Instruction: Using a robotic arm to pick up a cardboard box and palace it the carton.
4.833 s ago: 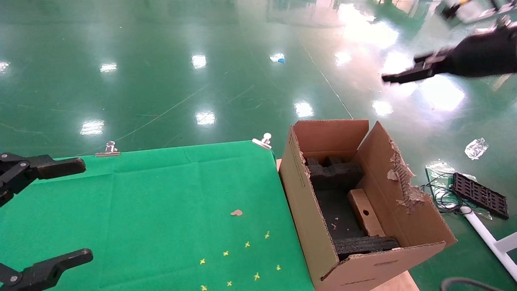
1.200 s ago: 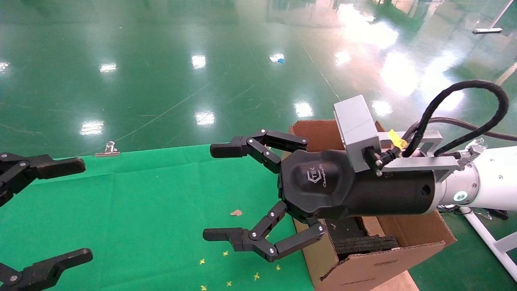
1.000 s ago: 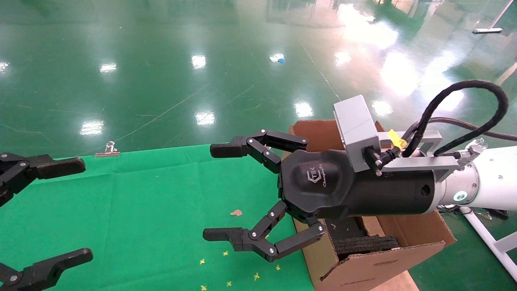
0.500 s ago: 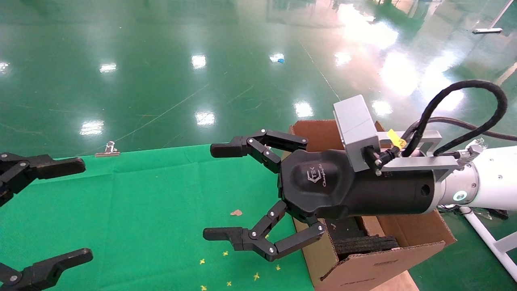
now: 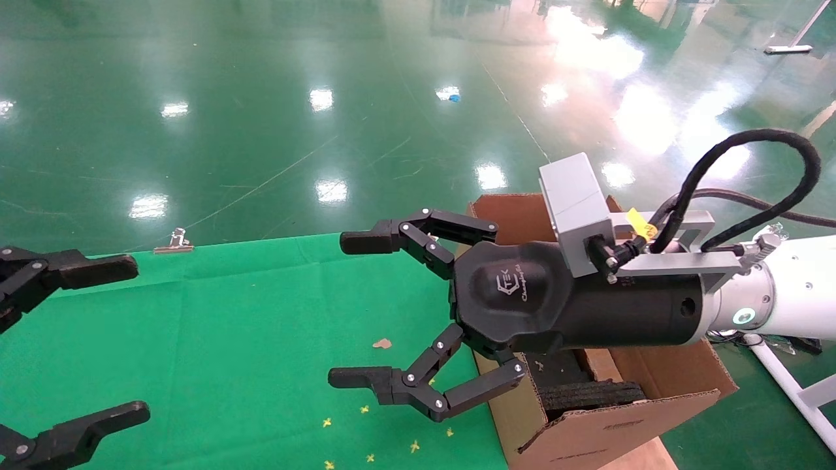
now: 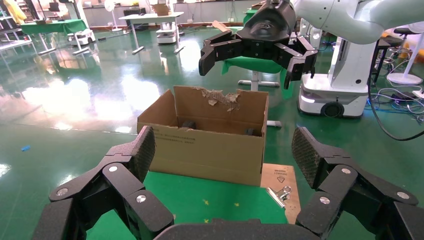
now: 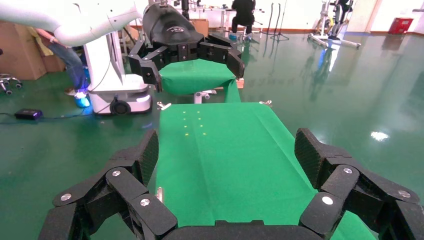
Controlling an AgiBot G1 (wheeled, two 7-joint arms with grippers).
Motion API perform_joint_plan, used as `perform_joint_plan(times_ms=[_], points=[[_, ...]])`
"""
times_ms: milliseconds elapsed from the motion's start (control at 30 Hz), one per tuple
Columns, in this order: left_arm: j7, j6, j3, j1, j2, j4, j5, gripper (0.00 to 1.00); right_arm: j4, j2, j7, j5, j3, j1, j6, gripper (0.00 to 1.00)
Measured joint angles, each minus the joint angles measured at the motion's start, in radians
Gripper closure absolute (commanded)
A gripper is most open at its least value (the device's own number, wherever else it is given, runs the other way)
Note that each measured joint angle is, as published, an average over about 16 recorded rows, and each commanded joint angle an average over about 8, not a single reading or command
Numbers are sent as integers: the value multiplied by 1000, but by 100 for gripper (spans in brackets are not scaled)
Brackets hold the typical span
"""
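The carton stands open off the green table's right edge, with black foam inside. Only the near end of the cardboard box shows in it, beside the foam; the rest is hidden behind my right arm. My right gripper hangs open and empty over the table's right part, its black body above the carton. In the left wrist view the carton sits beyond my open left gripper. The left gripper stays parked at the table's left edge.
Metal clips hold the cloth at the table's edges. Yellow marks and a cardboard scrap lie on the cloth. A white bar lies on the floor right of the carton.
Since 4.8 s ago my right arm has come in from the far upper right and now hangs over the carton and table edge. Over the last second nothing has moved.
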Motion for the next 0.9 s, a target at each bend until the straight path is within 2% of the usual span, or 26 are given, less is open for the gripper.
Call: perform_joint_plan(times_ms=[900], points=[[0, 0, 0, 0, 0, 0, 0, 0, 0, 0, 0, 0, 0, 0, 0, 0]])
